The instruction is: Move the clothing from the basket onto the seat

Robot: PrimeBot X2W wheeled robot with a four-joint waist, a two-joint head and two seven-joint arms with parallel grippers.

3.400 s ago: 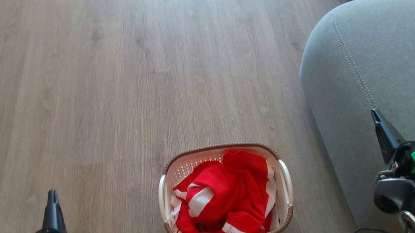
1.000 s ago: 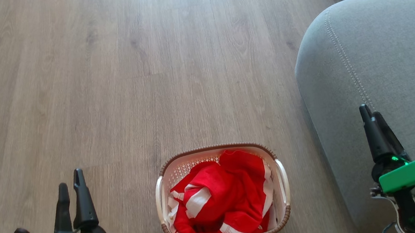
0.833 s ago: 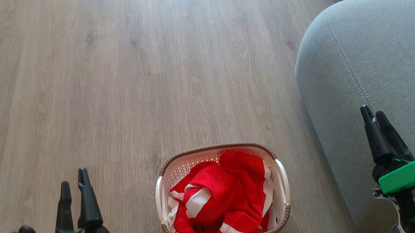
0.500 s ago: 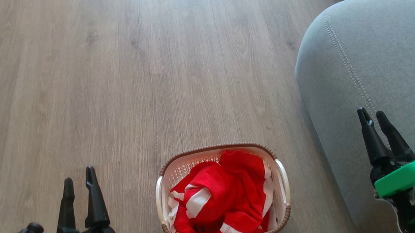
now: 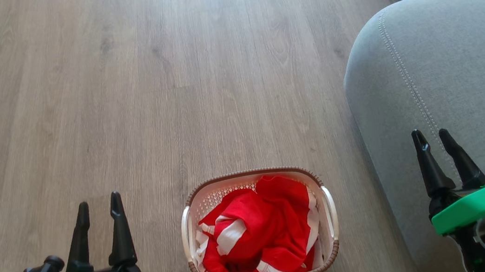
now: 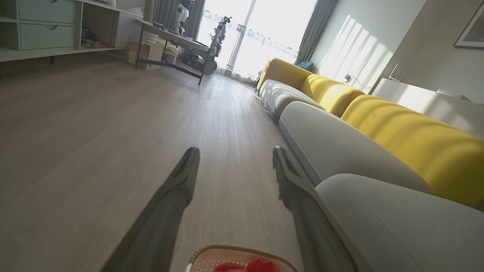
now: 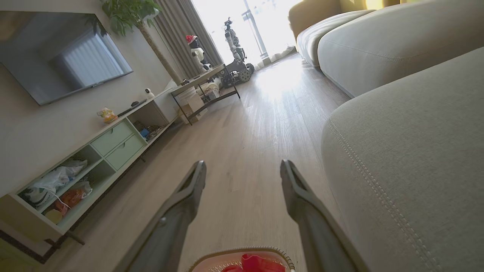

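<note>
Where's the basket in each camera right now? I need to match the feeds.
Head view: basket at bottom centre.
Left wrist view: basket at middle of bottom edge, cut off.
Right wrist view: basket at middle of bottom edge, cut off.
Shared landmark: grey seat, to its right everywhere.

Holds right gripper [image 7: 242, 164] fingers spread over seat; shows basket [image 7: 242, 250] with clothing [image 7: 253, 263] inside, near seat [image 7: 408, 158] edge.
</note>
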